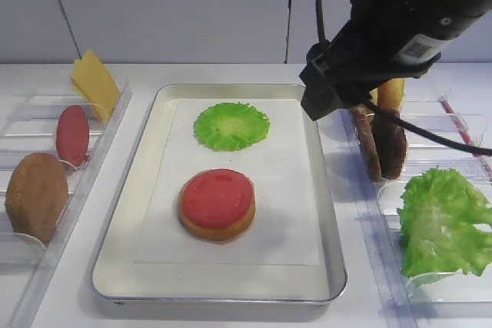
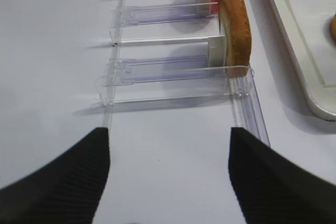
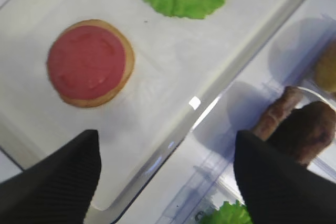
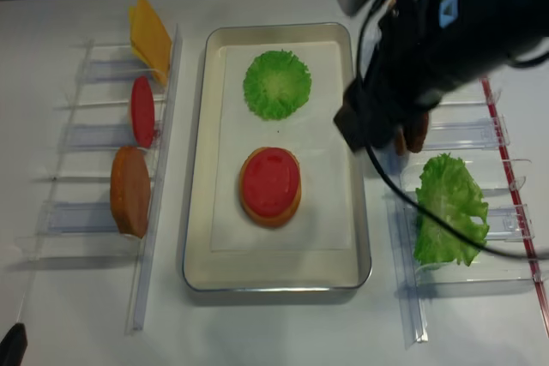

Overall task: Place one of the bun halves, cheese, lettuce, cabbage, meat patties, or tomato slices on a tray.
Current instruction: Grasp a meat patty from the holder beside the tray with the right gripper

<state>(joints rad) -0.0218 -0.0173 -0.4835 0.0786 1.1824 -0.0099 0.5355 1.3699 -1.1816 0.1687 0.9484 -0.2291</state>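
A large rectangular silver metal tray point(image 1: 332, 266) with a white paper liner is seen at the middle of the table. On its liner a smooth tan bun half point(image 1: 217, 224) lies flat, topped by a round red-pink tomato slice point(image 1: 217, 197); a flat frilly green disc point(image 1: 231, 125) lies apart from them, toward the far end. The two rough dark brown meat patties point(image 1: 382, 142) are stood on edge, side by side, in the clear plastic rack point(image 1: 461, 128) to the right of the tray. The right gripper point(image 3: 167, 179) is held above the tray's right rim, just beside the patties, its jaws spread wide and nothing between them. The big ruffled bright green lettuce leaf point(image 1: 442, 220) is kept in the same rack, nearer the front. The left gripper point(image 2: 169, 174) is held over bare table, apparently released, though only its finger bases are shown.
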